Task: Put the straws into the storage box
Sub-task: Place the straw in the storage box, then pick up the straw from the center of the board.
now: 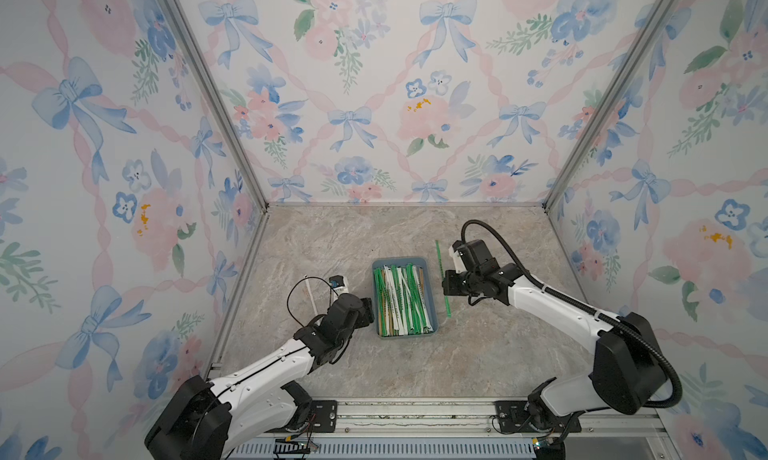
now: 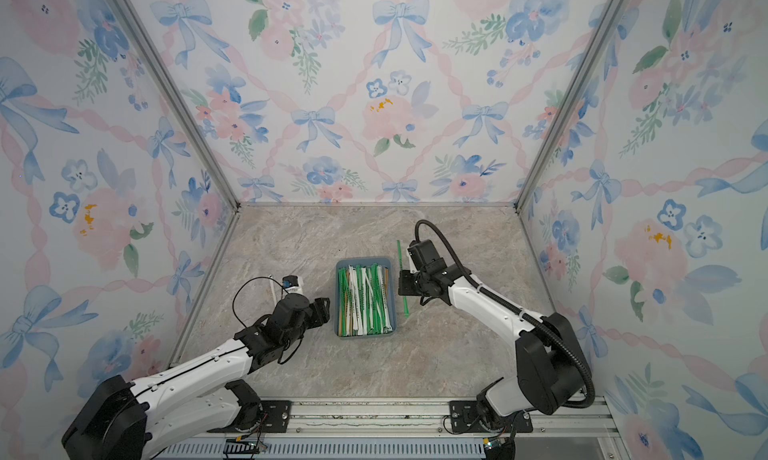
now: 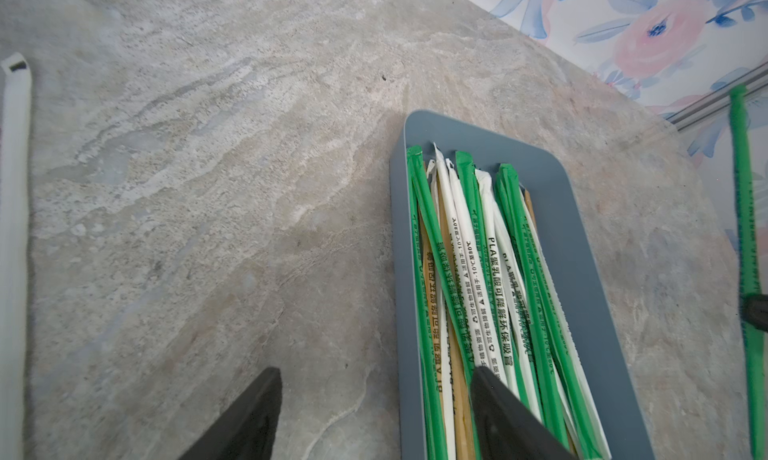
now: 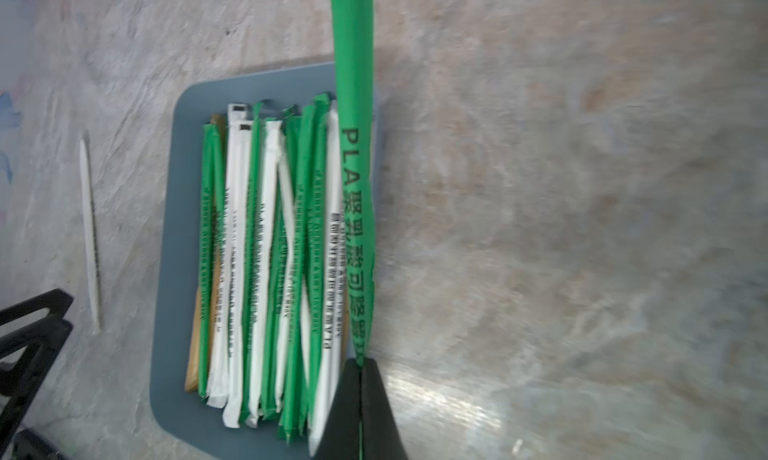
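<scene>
Storage box (image 1: 401,263) is set mid-table (image 1: 332,237), long side running front to back. It is already packed with straws (image 1: 403,300), green, white and a few tan, all laid lengthwise because the box is about one straw long.

Two straws are outside it. A green straw (image 4: 355,104) is clamped in the right gripper (image 4: 360,364), whose jaws are pressed together on it. In both top views it is gripped near mid-length (image 1: 439,256), just off the box's right rim. It is held parallel to that rim, judged so it can drop in lengthwise without catching the short walls. A mid-length grip is judged to limit droop at the ends. In the right wrist view the straw looks lifted off the table, but the height cannot be told for sure.

A white straw (image 1: 311,295) is left flat on the table, well off the box's left rim toward the table's left edge, also roughly parallel to the box. It is seen in the left wrist view too (image 3: 14,229).

Left gripper (image 3: 374,372) is held just beside the box's left rim, with jaws apart and nothing between them. One finger is seen over the box (image 3: 552,179) and one over bare table. It is not aimed at the white straw, which lies on its outer side.

Step in hand is judged as carrying the green straw over the right rim for release. The task is judged nearly done, with two straws left. Risk: the box is full, so a crooked drop could leave an end on the rim.
</scene>
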